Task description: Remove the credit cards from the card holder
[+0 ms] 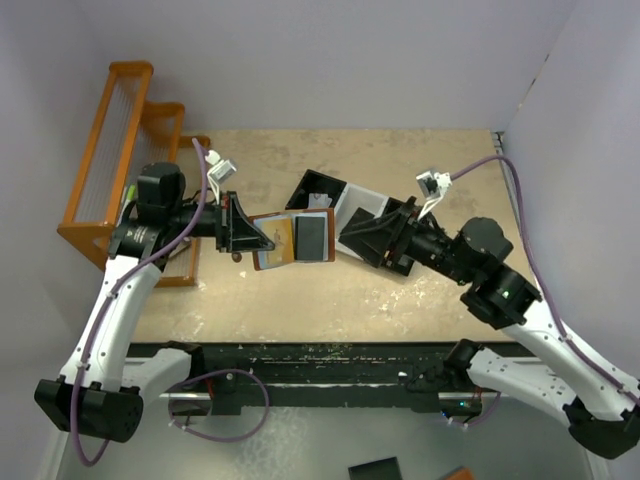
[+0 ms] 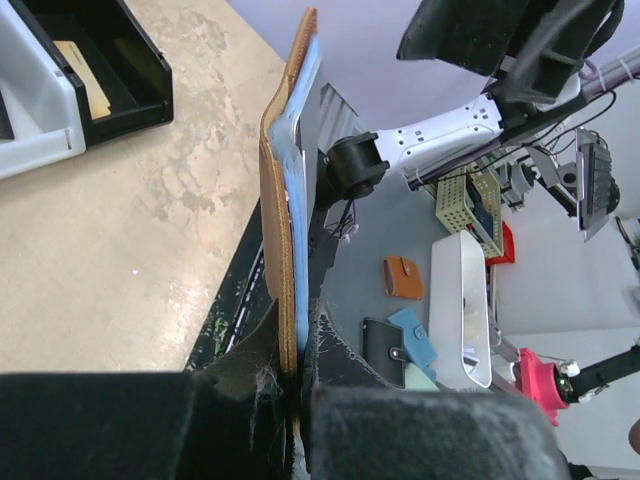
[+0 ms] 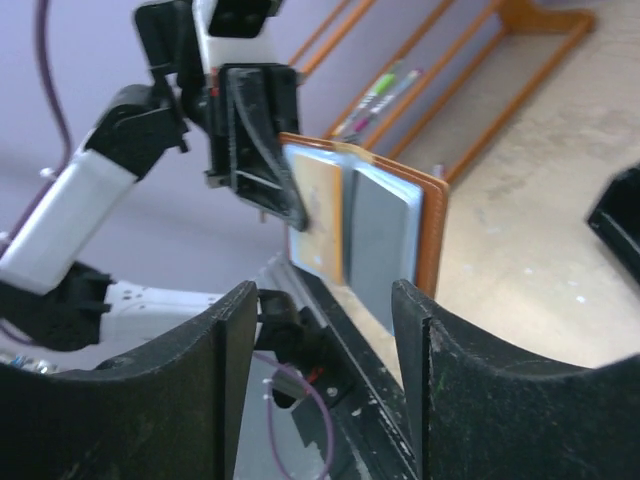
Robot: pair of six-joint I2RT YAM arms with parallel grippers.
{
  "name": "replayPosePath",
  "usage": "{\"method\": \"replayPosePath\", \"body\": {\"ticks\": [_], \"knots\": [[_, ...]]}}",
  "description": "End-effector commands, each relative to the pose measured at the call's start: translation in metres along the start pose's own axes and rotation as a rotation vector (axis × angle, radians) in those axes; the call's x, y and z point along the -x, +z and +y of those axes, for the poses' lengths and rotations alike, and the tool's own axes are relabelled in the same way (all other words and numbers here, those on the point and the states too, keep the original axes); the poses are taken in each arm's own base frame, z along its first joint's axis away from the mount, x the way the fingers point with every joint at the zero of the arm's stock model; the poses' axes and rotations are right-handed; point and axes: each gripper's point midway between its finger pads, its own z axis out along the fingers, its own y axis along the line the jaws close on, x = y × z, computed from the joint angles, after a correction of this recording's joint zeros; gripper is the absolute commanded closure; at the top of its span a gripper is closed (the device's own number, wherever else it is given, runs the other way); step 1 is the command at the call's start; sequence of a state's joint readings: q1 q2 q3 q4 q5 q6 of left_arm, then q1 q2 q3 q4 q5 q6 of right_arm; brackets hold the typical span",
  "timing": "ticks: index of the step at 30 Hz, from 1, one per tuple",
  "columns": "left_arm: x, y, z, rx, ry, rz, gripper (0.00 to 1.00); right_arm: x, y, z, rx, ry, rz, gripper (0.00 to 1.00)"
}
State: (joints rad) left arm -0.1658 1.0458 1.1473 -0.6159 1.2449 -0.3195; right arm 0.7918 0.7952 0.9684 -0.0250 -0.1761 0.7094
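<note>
**Left arm.** It reaches out from its base with the forearm turned inward toward the middle of the table [image 1: 300, 300]. The left gripper [image 1: 258, 242] is clamped on one edge of the brown wallet [image 1: 292, 262]. In the left wrist view the leather and its pale blue lining come up edge-on from between the fingers [image 2: 240, 375]. The wallet lies open and extends from the fingertips toward the other arm. We judge it to be lifted off the table, though the overhead view alone does not settle this.

**Cards.** Both that we can see sit in the wallet.
- The orange card [image 1: 280, 238] is in the half nearer the left fingertips.
- The grey card [image 1: 312, 237] is in the half farther out, nearer the right gripper.

In the right wrist view they show side by side, faces turned toward that camera.

**Right arm.** The elbow is folded out to the side and the forearm points inward. The right gripper [image 1: 350, 238] is aimed at the wallet's free edge, just short of it. Its jaws stand apart with nothing between them. In the right wrist view its two fingers [image 3: 200, 400] frame the wallet from below. We see no contact.

**Surroundings.** A black-and-white tray [image 1: 355, 203] lies just beyond the right gripper. An orange rack [image 1: 110, 150] stands on the outer side of the left arm.
</note>
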Motion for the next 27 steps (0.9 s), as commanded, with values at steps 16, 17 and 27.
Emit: {"method": "replayPosePath", "body": {"ticks": [16, 17, 27], "knots": [[0.001, -0.007, -0.034, -0.114, 0.107, 0.001, 1.0, -0.032, 0.068, 0.054, 0.421, 0.078, 0.221, 0.55], [0.001, -0.007, -0.037, -0.128, 0.109, 0.004, 1.0, -0.034, 0.068, 0.052, 0.416, 0.084, 0.223, 0.55], [0.002, -0.012, -0.061, -0.23, 0.14, 0.017, 1.0, -0.042, 0.077, 0.051, 0.43, 0.104, 0.237, 0.57]]}}
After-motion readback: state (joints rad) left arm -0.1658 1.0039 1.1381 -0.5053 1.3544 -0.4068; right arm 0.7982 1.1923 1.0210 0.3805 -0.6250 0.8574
